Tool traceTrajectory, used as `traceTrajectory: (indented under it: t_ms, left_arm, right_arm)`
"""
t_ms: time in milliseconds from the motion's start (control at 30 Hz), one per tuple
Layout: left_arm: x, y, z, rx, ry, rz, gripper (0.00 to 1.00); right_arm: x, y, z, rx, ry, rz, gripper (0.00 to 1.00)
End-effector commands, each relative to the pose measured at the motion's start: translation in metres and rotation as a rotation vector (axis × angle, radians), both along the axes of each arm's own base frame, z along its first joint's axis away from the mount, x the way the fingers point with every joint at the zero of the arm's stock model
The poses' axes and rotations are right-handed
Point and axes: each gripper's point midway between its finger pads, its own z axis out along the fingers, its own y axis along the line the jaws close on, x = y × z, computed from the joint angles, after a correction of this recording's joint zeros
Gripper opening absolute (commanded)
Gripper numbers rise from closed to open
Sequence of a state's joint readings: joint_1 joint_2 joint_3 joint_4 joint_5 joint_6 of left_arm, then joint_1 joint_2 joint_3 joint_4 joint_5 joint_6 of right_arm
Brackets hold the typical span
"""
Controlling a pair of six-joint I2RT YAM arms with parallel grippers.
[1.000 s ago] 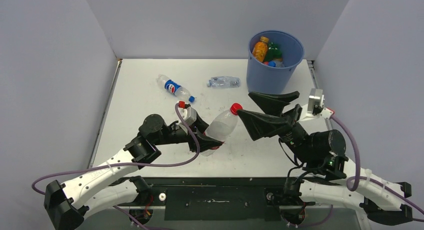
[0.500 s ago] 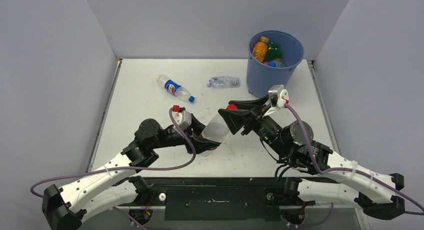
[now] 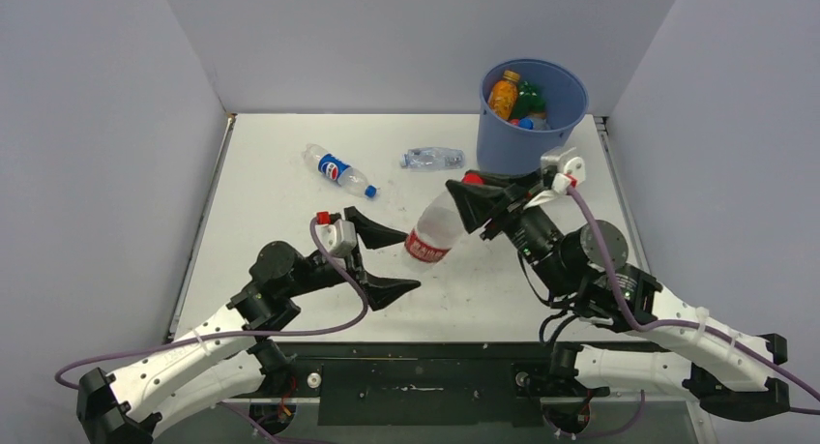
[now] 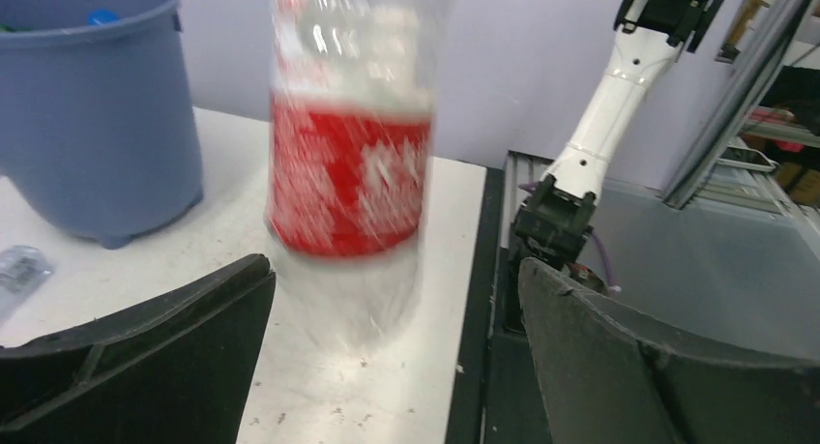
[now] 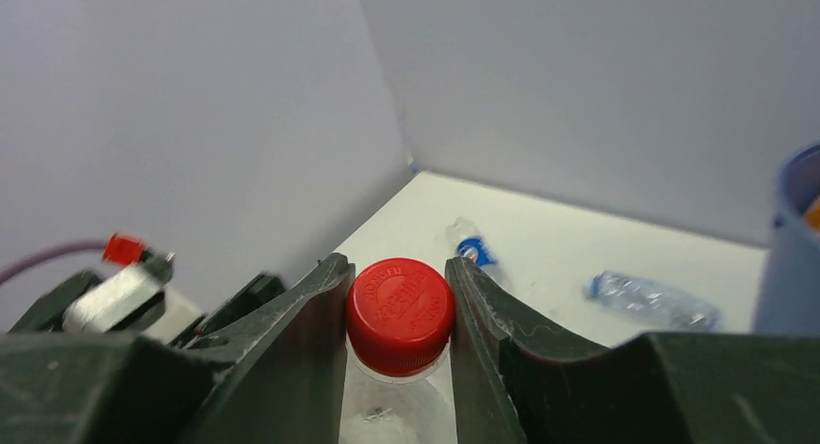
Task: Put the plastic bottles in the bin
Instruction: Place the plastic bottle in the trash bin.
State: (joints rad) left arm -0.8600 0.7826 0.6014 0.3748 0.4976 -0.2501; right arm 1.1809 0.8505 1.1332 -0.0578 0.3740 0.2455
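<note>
A clear plastic bottle with a red label (image 3: 432, 236) hangs tilted above the table. My right gripper (image 3: 474, 194) is shut on its red cap (image 5: 400, 313). My left gripper (image 3: 410, 260) stands wide open just below and left of the bottle, touching nothing; in the left wrist view the bottle (image 4: 348, 163) is blurred beyond its fingertips. The blue bin (image 3: 532, 134) stands at the back right with an orange bottle (image 3: 503, 94) and a green one (image 3: 528, 101) inside. A blue-labelled bottle (image 3: 338, 170) and a plain clear bottle (image 3: 432, 158) lie on the table.
Grey walls close the table on three sides. The bin's side (image 4: 97, 115) is near the held bottle, and its rim (image 5: 795, 231) shows at the right. The right arm's base (image 4: 566, 212) stands at the table's near edge.
My left gripper let go of the red-labelled bottle, opened wide and drew back. My right gripper closed on the cap and moved the bottle back and right, toward the bin.
</note>
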Motion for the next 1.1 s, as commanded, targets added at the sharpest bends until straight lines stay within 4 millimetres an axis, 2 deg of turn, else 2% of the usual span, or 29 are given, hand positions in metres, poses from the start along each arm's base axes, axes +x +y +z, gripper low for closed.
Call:
traceTrajectory:
  t_ms: [0,100,167,200,267,333,400,467,600,700,800,900,1000,1067]
  left_arm:
    - [0.017,0.022,0.028,-0.100,-0.130,0.170,0.96]
    - [0.028,0.032,0.029,-0.107,-0.142,0.259,0.96]
    - [0.033,0.035,0.027,-0.103,-0.148,0.293,0.96]
    - [0.034,0.035,0.025,-0.097,-0.148,0.301,0.96]
    - [0.036,0.034,0.022,-0.088,-0.148,0.306,0.96]
    - [0.036,0.032,0.019,-0.083,-0.147,0.303,0.96]
    - [0.036,0.031,0.016,-0.074,-0.144,0.301,0.96]
    - [0.036,0.030,0.015,-0.069,-0.146,0.304,0.96]
    - [0.033,0.032,0.019,-0.091,-0.151,0.308,0.96]
    - [0.031,0.036,0.023,-0.106,-0.166,0.313,0.96]
    - [0.031,0.036,0.023,-0.105,-0.178,0.315,0.96]
    - [0.032,0.034,0.021,-0.095,-0.176,0.309,0.96]
    - [0.032,0.030,0.020,-0.101,-0.146,0.295,0.96]
    - [0.029,0.027,0.020,-0.115,-0.124,0.272,0.96]
  right_arm:
    - [0.032,-0.091,0.078,0.033,-0.129,-0.454,0.05]
    - [0.043,-0.140,0.091,0.063,-0.189,-0.755,0.05]
    - [0.049,-0.162,0.105,0.104,-0.251,-0.900,0.05]
    - [0.057,-0.164,0.110,0.102,-0.268,-0.951,0.05]
    - [0.089,-0.180,0.119,0.102,-0.279,-1.079,0.05]
    - [0.134,-0.194,0.121,0.129,-0.272,-1.128,0.05]
    - [0.178,-0.220,0.115,0.184,-0.247,-1.163,0.05]
    - [0.210,-0.246,0.106,0.236,-0.231,-1.213,0.05]
    - [0.255,-0.288,0.088,0.322,-0.248,-1.229,0.05]
    - [0.293,-0.311,0.061,0.253,-0.216,-1.249,0.05]
    - [0.325,-0.313,0.029,0.135,-0.141,-1.236,0.05]
    - [0.340,-0.309,-0.010,0.066,-0.064,-1.219,0.05]
    - [0.358,-0.296,-0.046,-0.001,0.042,-1.148,0.05]
    - [0.367,-0.284,-0.061,-0.023,0.098,-1.082,0.05]
